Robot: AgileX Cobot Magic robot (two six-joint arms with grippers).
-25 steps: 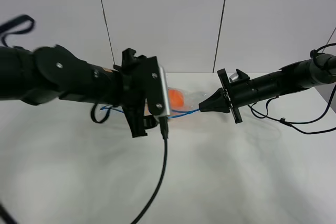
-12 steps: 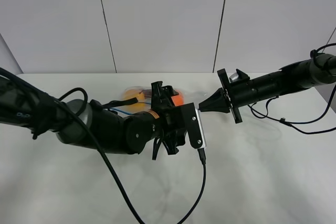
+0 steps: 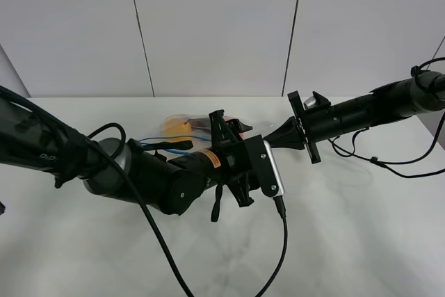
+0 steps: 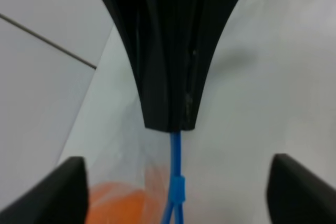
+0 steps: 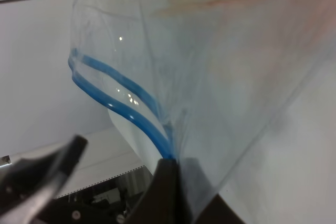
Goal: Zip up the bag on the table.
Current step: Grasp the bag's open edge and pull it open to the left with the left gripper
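The clear bag (image 3: pixel 177 126) lies on the white table (image 3: pixel 361 227) at the back middle, mostly hidden behind my left arm. Orange and yellow fruits show through it. My right gripper (image 3: pixel 270 142) is shut on the end of the bag's blue zipper strip (image 4: pixel 176 150); the right wrist view shows this pinch (image 5: pixel 169 169) and the two blue tracks (image 5: pixel 113 98) apart further along. My left gripper (image 3: pixel 252 147) has reached across, right in front of the right gripper. In the left wrist view it (image 4: pixel 176 184) is open, with its fingers either side of the strip.
A black cable (image 3: pixel 281 241) hangs from the left wrist camera down to the table's front. Loose cables (image 3: pixel 375 161) lie under the right arm. A panelled white wall stands behind the table.
My left arm has dropped from high up and moved right, closing on the right gripper and the zipper end. The right arm has not moved.
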